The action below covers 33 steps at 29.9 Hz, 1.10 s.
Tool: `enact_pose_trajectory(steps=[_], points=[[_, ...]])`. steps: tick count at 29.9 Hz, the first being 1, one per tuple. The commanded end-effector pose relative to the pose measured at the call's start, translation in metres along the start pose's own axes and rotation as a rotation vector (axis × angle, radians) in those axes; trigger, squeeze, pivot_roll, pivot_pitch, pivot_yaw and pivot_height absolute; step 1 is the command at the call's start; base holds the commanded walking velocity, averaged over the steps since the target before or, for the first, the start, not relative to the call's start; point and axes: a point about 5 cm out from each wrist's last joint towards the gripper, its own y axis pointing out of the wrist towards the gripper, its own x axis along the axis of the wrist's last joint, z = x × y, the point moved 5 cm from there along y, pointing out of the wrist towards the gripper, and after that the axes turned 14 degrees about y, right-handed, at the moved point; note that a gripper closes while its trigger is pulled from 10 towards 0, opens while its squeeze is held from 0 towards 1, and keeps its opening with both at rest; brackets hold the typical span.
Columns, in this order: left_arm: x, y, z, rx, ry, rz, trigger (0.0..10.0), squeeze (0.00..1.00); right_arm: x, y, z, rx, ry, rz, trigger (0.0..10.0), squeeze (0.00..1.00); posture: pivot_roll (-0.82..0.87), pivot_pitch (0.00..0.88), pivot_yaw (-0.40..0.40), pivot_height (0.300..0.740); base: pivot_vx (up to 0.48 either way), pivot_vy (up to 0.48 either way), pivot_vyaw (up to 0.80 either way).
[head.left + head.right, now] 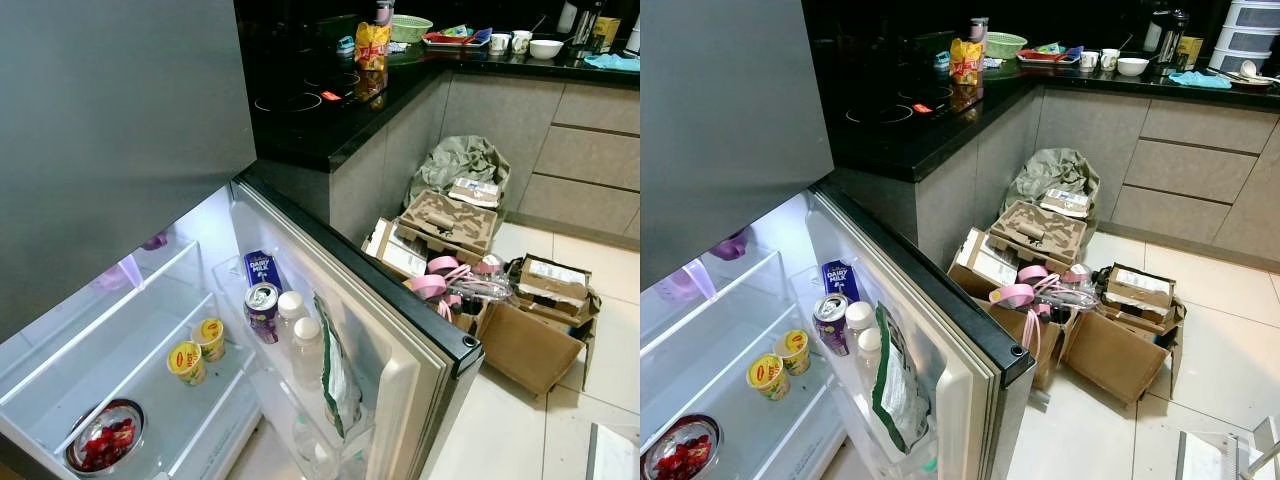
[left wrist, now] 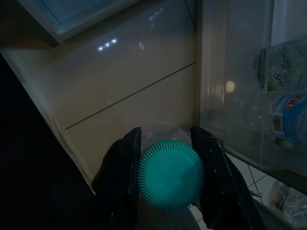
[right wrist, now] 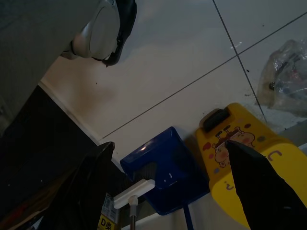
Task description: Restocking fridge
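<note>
The left gripper (image 2: 165, 179) is clenched on a bottle (image 2: 169, 175), its two black fingers (image 2: 125, 172) pressing either side of the ribbed teal cap, a grip that suits a round, slippery neck. The clear plastic body hangs below the cap above pale glossy floor tiles, just beside the open fridge door (image 1: 395, 350), so the bottle is probably meant for the door shelf. That placing looks sensible: the shelf's clear wall holds tall things upright.

On the door's upper shelf stand a purple drink can (image 1: 262, 311), a blue chocolate pack (image 1: 262, 270), two white-capped bottles (image 1: 307, 350) and a soft green-and-white pouch (image 1: 338, 375) leaning at the near end. Inside the fridge, on a flat glass shelf (image 1: 110, 350), two small yellow cups (image 1: 197, 350) stand side by side, and a round steel bowl (image 1: 105, 438) of red fruit sits nearer.

The right gripper (image 3: 168, 191) hangs idle with its fingers spread wide, over a blue dustpan (image 3: 165, 172) and a yellow plastic bin (image 3: 240, 163) on the floor.

To the right, crumpled cardboard boxes (image 1: 530, 330) and moulded pulp trays lie against the grey cabinets, under a shiny black counter (image 1: 330, 110).
</note>
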Motion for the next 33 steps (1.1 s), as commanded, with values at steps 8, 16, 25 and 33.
enact_pose_trajectory(steps=[8,16,25,33], points=[[-0.014,-0.0008,-0.0056,-0.014,0.007,0.048,10.0,0.0,0.0013,0.0002,0.0018,0.007,0.008,0.0,10.0,0.0,-0.08,0.0,0.015,0.74,0.0,0.0,0.0],[-0.013,-0.0006,-0.0061,-0.013,-0.005,0.043,10.0,0.0,0.001,-0.0002,0.001,0.01,0.008,0.005,10.0,0.0,-0.07,0.0,0.003,0.74,0.0,0.0,0.0],[-0.011,0.0004,-0.0094,-0.022,-0.003,0.038,10.0,0.0,0.0017,-0.0002,0.0015,0.014,0.01,0.0,10.0,0.0,-0.07,0.0,0.004,0.74,0.0,0.0,0.0],[-0.0112,0.0004,-0.0099,-0.024,-0.003,0.04,10.0,0.0,0.0014,-0.0001,0.0019,0.016,0.009,0.002,10.0,0.0,-0.07,0.0,0.003,0.74,0.0,0.0,0.0]])
